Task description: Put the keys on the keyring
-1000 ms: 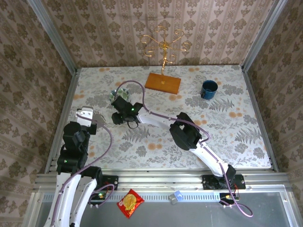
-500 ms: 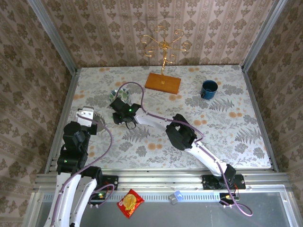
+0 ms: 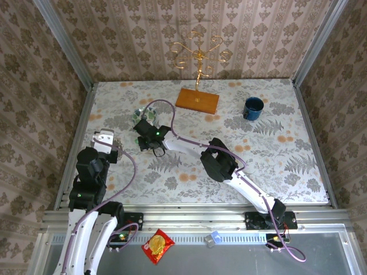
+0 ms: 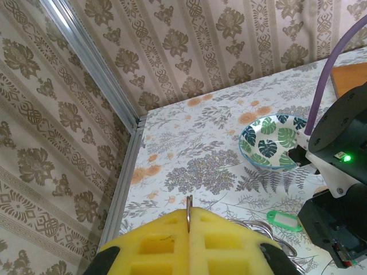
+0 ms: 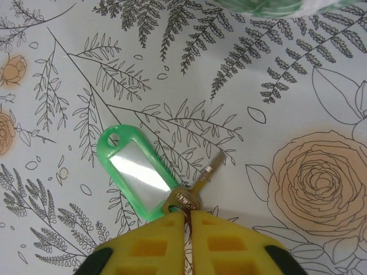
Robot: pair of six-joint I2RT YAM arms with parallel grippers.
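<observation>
High above the floral table [image 3: 275, 154], near its left edge, the left gripper [image 4: 189, 216] pinches the thin keyring [image 4: 188, 201] edge-on. Just right of it, the right gripper [image 5: 188, 217] is pressed together on a key [image 5: 184, 199]. The key's blade points away from the claw, and its green tag [image 5: 135, 172] lies flat to the left.

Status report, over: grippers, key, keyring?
Left gripper shut on thin grey metal keyring. Right gripper shut on green-tagged brass key. Patterned green-white bowl nearby.

The left arm is folded near its base, its left gripper [image 4: 188, 216] clamped on what looks like the keyring [image 4: 188, 201]. The right arm stretches forward-left, its right gripper [image 5: 187, 220] pinched on a key [image 5: 184, 199].
</observation>
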